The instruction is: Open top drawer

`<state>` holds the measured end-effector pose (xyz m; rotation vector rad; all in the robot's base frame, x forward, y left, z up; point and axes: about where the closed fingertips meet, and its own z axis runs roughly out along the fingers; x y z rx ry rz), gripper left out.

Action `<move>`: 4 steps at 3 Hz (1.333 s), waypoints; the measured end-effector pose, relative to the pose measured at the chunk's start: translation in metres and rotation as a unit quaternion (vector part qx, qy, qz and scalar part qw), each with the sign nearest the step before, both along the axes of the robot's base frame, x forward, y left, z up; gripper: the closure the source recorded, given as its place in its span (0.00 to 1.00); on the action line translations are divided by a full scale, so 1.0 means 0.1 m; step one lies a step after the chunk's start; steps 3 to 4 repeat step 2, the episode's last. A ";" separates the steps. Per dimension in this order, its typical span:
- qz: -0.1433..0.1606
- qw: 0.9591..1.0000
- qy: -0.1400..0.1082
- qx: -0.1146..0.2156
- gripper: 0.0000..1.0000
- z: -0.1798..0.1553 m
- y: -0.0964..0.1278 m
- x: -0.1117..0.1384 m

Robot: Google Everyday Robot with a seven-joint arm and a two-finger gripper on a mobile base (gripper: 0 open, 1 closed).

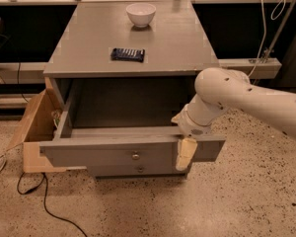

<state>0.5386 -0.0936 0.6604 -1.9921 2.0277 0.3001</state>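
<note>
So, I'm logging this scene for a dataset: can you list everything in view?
Cabinet: one, grey, centre.
Top drawer: one, grey, pulled out, brass knob.
Lower drawer: one, grey, below it.
Bowl: one, white, far end of cabinet top.
Packet: one, dark, cabinet top, nearer the front.
Cardboard box: one, brown, floor left of cabinet.
Cable: one, black, floor at left.
Arm: one, white, reaching in from right.
Pincer: one, cream, at top drawer's front, right of knob.

viewpoint: we are looking down from above and in front of the cabinet (177,38), facing its front.
nearness: we are standing close, and the cabinet is filling mid-frame.
gripper (186,153): we are seeing it at the top drawer (113,154) front, right of centre, with the arm (266,100) entering from the right.
</note>
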 end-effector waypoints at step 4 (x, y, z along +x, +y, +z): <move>-0.033 0.997 -0.072 -0.003 0.00 0.92 -0.39 -0.09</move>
